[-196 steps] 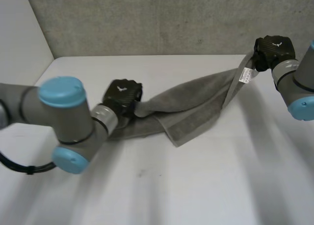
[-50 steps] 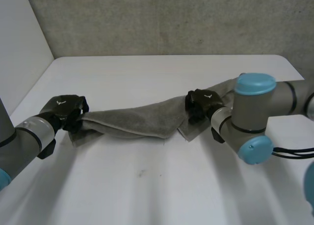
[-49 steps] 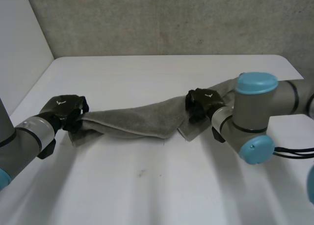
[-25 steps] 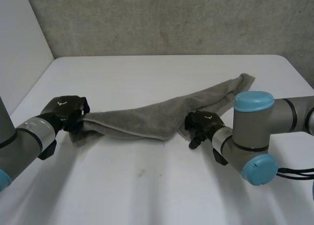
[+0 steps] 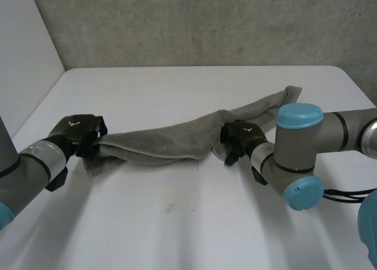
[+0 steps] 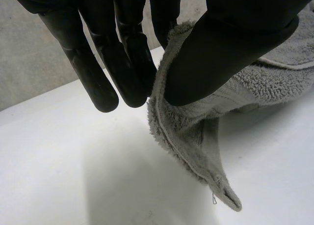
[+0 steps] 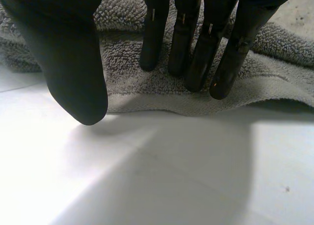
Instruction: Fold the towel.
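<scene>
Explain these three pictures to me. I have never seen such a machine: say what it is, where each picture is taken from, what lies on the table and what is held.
This is a robot with two grey arms, each ending in a black hand. The wide picture comes from a camera behind and between the arms, looking down at a white table. A grey towel lies stretched across it. The other two pictures come from cameras on the wrists, each looking along its own hand. The left hand pinches one end of the towel between thumb and fingers. The right hand is open: its straight fingers are over the towel's edge, its thumb over bare table.
</scene>
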